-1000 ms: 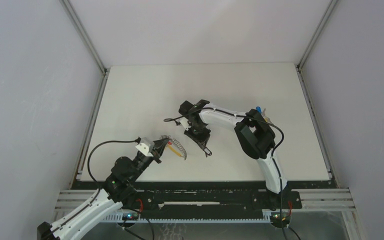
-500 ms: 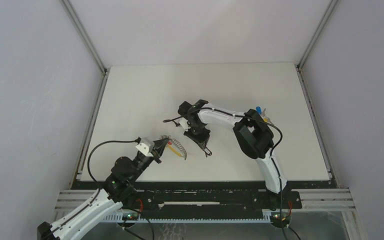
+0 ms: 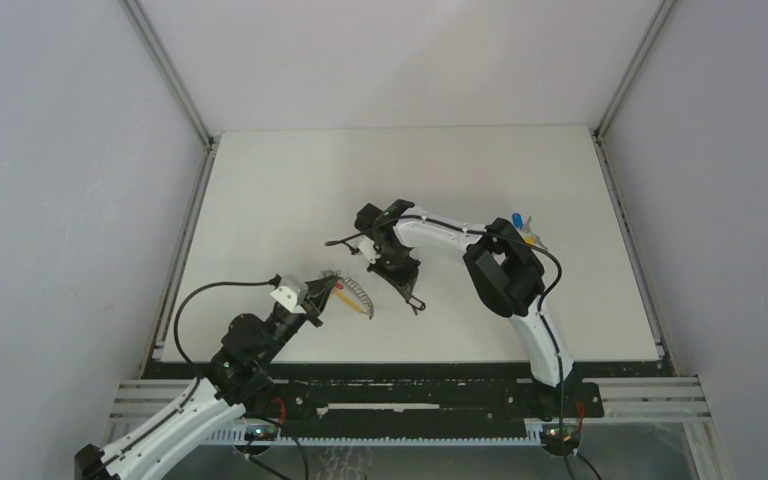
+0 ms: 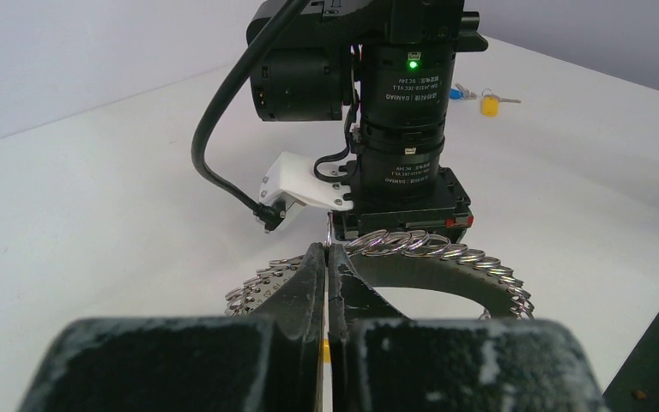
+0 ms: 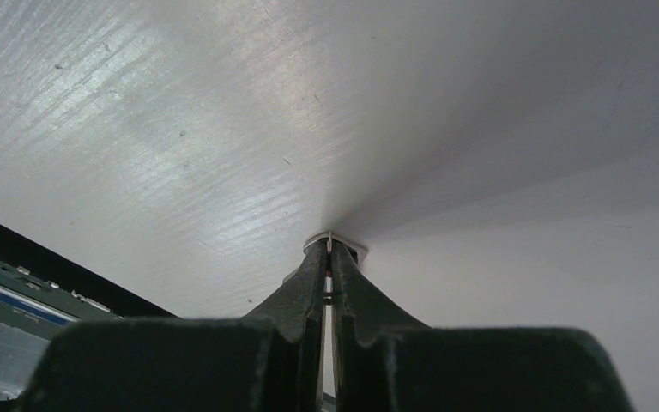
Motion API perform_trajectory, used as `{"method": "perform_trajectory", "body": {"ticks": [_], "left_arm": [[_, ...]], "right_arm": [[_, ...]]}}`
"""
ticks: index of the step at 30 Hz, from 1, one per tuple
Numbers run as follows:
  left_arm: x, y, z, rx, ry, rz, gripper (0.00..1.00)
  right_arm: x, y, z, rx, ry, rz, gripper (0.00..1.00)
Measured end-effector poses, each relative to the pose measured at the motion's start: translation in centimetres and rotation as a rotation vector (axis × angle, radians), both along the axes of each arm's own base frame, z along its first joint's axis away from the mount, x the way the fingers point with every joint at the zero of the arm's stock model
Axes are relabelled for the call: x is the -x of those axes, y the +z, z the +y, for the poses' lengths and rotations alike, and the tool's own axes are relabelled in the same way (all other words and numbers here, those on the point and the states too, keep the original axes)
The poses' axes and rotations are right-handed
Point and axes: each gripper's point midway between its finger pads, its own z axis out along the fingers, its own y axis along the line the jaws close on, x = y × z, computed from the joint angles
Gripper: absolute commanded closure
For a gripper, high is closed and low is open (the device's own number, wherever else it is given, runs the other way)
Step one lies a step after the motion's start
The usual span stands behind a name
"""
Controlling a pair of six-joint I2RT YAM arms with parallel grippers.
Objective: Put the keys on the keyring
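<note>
Left wrist: keyring (image 4: 433,245) in left gripper (image 4: 328,251)

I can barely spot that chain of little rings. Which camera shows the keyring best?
The left wrist view: the keyring sits close in the middle, and its linked metal rings are sharp and distinct. The top view shows it only as a tiny grey-and-yellow arc. The right wrist view shows none of the chain.
</note>
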Motion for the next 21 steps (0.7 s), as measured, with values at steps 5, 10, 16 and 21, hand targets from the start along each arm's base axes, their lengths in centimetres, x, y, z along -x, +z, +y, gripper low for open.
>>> {"method": "perform_trajectory", "body": {"ticks": [5, 10, 16, 21], "left_arm": [[0.1, 0.1, 0.0, 0.003, -0.004, -0.004, 1.0], [0.3, 0.2, -0.3, 0.004, -0.023, -0.01, 1.0], [0.9, 0.4, -1.1, 0.003, -0.08, -0.021, 1.0], [1.4, -0.1, -2.1, -0.03, -0.142, -0.005, 1.0]], "right_arm": [[0.0, 0.1, -0.2, 0.002, 0.006, -0.005, 1.0], [0.8, 1.6, -1.1, -0.031, 0.033, -0.031, 1.0], [1.7, 7.0, -1.9, -0.196, 0.084, -0.133, 1.0], [2.2, 10.7, -1.8, -0.36, 0.143, -0.222, 1.0]]}}
